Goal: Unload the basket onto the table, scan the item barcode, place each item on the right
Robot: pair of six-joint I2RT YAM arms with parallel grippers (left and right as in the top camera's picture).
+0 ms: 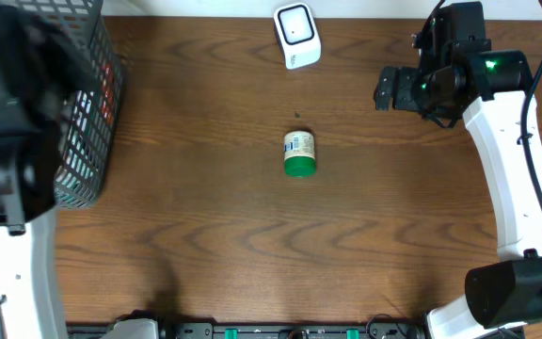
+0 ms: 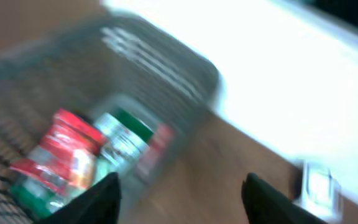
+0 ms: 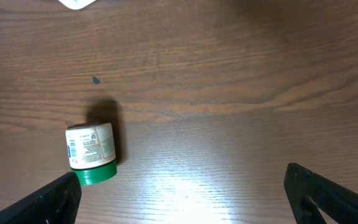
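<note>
Left hand [image 2: 180, 190] hangs over the basket [image 1: 90, 141], fingers [image 2: 101, 202] apart, nothing in them. Green-lidded jar [image 1: 299, 153] lies on its side, middle of the table [image 1: 205, 235] — looks light, rigid, prone to roll, so I'd pinch across lid and base. Right hand [image 1: 389, 89] is wide open, empty, further right.

the left wrist view is all smeared. the basket [image 2: 160, 62] is a grey blur, and the packets [image 2: 73, 155] in it are red, white and green blobs with labels too fuzzy to read. the scanner [image 2: 319, 183] is fuzzy too. from above, the left arm [image 1: 3, 104] covers part of the basket and hides its own jaws. in the right wrist view only a corner of the scanner shows at the top edge. the print on the green-lid jar [image 3: 91, 152] is too small to read.
</note>
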